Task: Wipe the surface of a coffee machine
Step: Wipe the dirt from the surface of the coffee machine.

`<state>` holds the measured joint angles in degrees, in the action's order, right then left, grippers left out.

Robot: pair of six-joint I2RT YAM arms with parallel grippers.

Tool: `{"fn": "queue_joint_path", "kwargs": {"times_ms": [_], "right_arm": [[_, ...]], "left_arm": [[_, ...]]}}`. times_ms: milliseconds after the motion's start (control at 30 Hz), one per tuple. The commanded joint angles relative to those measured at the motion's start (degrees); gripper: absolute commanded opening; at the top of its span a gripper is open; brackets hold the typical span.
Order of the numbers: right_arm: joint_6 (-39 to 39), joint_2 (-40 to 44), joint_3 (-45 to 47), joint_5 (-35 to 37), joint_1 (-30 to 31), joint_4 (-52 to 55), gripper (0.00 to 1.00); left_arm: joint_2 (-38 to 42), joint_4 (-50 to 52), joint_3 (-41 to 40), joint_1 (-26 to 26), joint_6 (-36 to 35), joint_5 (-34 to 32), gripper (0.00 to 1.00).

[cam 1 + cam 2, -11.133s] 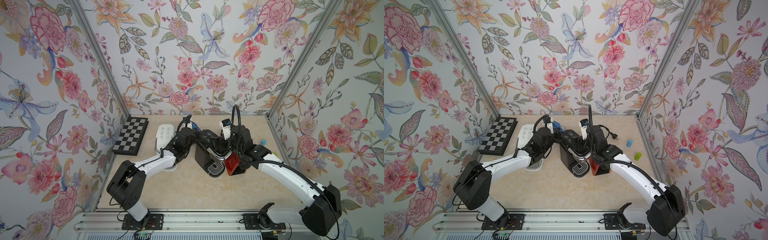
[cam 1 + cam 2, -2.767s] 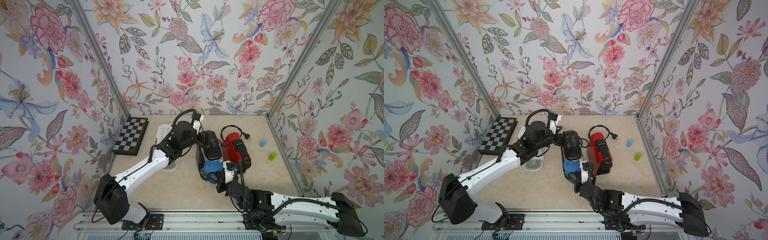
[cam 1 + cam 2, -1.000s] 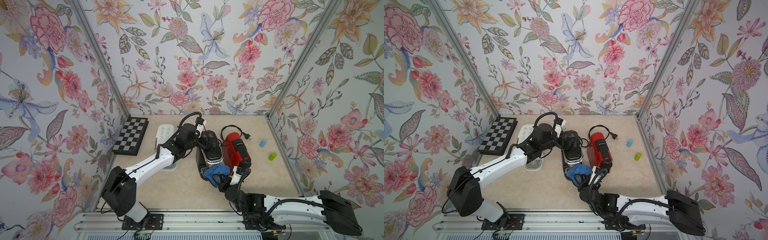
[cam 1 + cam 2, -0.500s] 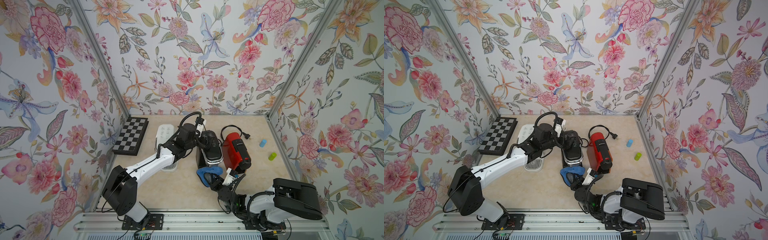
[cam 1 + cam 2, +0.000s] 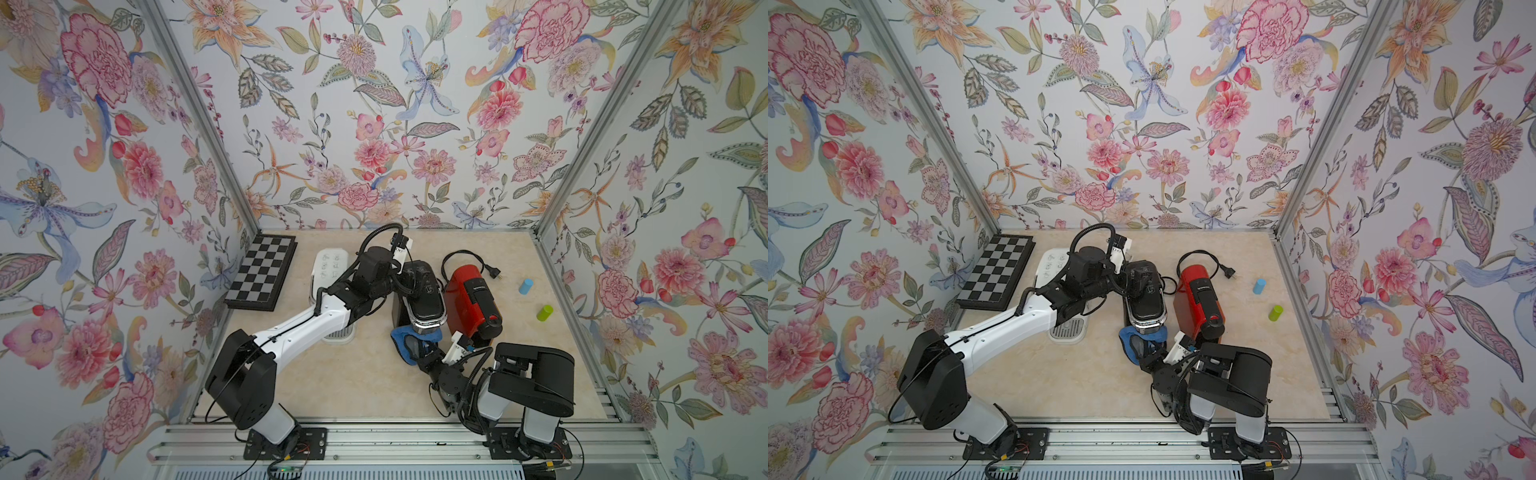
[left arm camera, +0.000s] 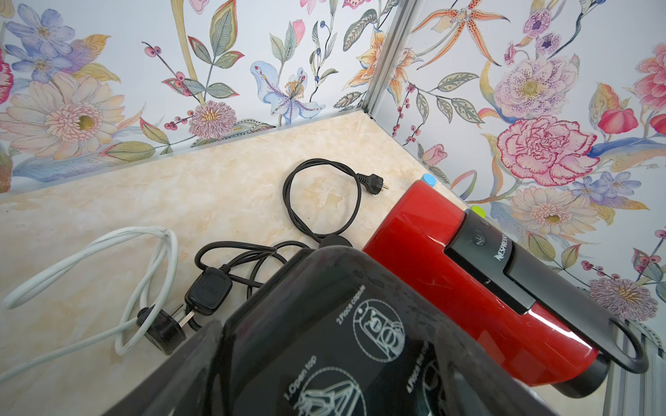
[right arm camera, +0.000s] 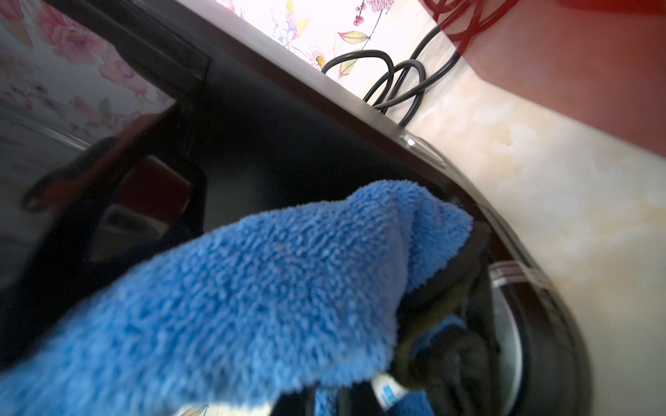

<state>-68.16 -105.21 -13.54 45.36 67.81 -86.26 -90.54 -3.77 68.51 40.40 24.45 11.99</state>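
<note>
Found the black coffee machine (image 5: 422, 297) near the middle of the worktop (image 5: 353, 386), just left of a red coffee machine (image 5: 471, 297) and just right of a white appliance (image 5: 330, 266).

Found the left tool (image 5: 410, 279) at the far end of the black machine. Saw its jaws spread wide and clamped across the body in both top views. Saw the machine's printed lid (image 6: 342, 342) close under the left wrist camera.

Found the right tool (image 5: 416, 350) low at the machine's near end, jaws drawn together on a blue cloth (image 5: 409, 337). Saw the cloth bunched against the near front, just under the silver-rimmed nose. Confirmed this in the right wrist view, with the cloth (image 7: 252, 288) pinched by dark fingers (image 7: 443, 299) and pressed to the glossy black side (image 7: 270, 144).

Noted a chessboard (image 5: 264, 272) at the far left, against the wall. Noted a blue cylinder (image 5: 526, 286) and a green cylinder (image 5: 545, 312) at the right, well apart from both tools. Noted a black cable (image 5: 467, 257) looped on the far side of the red machine, its plug lying free. Noted a white cable (image 6: 144, 252) and black plugs (image 6: 187, 306) on the far side of the black machine in the left wrist view.
</note>
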Motion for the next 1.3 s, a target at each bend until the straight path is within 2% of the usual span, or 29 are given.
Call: {"fn": "queue_joint_path", "kwargs": {"times_ms": [0,267,600,933,1100,1267], "right_arm": [[2.3,1.5,-1.4,-5.9,-2.3,-5.1,0.0],[10.1,2.4,-4.3,-10.4,-2.8,-5.1,0.0],[8.4,-2.4,-8.3,-12.4,-4.6,-5.1,0.0],[0.7,-4.0,-3.5,-4.8,-4.6,-5.0,0.0],[0.8,-2.2,-1.0,-3.7,-5.3,-5.1,0.0],[3.9,1.3,0.5,-6.9,-8.6,-5.1,0.0]], "left_arm": [[-3.4,7.4,-1.0,0.5,-1.0,2.8,0.92],[-4.1,7.6,-0.8,0.5,-1.0,3.0,0.91],[-4.5,7.9,-1.0,0.5,-0.8,1.4,0.9],[-3.5,9.9,-1.4,0.5,0.7,-5.4,0.92],[-3.8,10.7,-1.2,0.5,0.8,-6.0,0.92],[-4.2,10.7,-1.0,0.5,0.7,-5.1,0.92]]}}
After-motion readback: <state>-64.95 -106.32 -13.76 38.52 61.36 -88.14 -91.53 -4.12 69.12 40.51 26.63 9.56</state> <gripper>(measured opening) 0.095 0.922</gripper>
